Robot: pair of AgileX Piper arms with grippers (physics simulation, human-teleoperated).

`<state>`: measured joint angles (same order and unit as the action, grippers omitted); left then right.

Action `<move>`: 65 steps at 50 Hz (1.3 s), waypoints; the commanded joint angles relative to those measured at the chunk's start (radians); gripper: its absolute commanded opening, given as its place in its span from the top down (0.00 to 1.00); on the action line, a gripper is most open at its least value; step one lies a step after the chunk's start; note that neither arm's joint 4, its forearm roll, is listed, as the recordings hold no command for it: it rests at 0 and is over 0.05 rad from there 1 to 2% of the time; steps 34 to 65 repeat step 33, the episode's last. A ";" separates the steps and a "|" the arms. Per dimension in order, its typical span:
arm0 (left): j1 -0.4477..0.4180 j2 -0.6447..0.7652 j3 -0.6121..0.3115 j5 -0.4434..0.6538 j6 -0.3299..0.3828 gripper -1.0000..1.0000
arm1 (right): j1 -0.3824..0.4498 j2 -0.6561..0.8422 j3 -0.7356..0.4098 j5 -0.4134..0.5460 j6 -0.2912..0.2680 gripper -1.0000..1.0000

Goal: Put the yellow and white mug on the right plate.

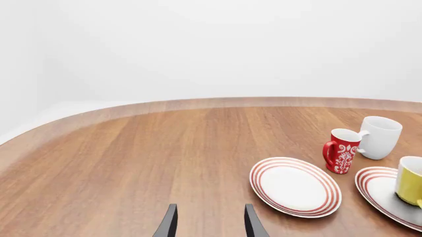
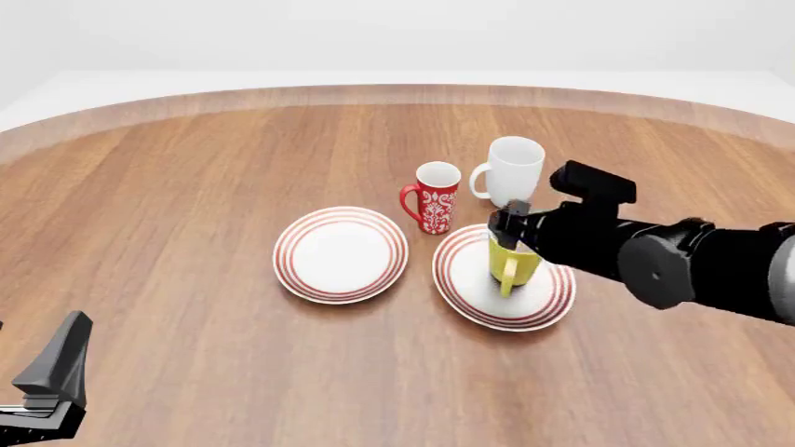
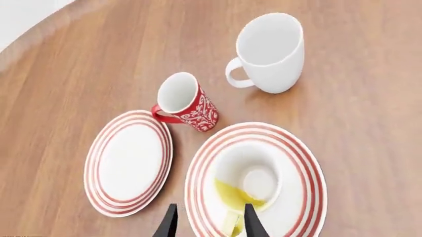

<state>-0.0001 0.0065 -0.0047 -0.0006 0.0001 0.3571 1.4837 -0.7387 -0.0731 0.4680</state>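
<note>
The yellow and white mug [image 2: 516, 268] stands upright on the right plate [image 2: 466, 279], its handle toward the near side. In the right wrist view I look down into its white inside [image 3: 249, 183], on the red-ringed plate [image 3: 300, 197]. My right gripper [image 2: 507, 231] hovers just over the mug, open; in its wrist view the gripper [image 3: 209, 224] has its fingers apart on either side of the yellow handle. My left gripper [image 1: 209, 224] is open and empty, far to the near left [image 2: 56, 368]. The left wrist view shows the mug [image 1: 410, 180] on its plate [image 1: 377, 190].
The left plate [image 2: 341, 254], alike and bare, lies beside the right one. A red patterned mug [image 2: 435, 197] and a larger white mug [image 2: 512, 170] stand just behind the plates. The rectangular wooden table's far edge [image 2: 397, 93] runs straight behind them.
</note>
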 commanded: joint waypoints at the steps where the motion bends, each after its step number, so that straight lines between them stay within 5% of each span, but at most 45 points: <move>1: 0.000 0.000 0.000 0.000 0.000 0.00 | 0.007 -0.167 -0.119 0.201 -0.076 0.00; 23: 0.000 0.000 0.000 0.000 0.000 0.00 | -0.008 -0.475 -0.393 0.540 -0.232 0.00; 32: 0.000 0.000 0.000 0.000 0.000 0.00 | -0.061 -0.565 -0.726 0.748 -0.399 0.00; 65: 0.000 0.000 0.000 0.000 0.000 0.00 | -0.061 -0.565 -0.728 0.749 -0.399 0.00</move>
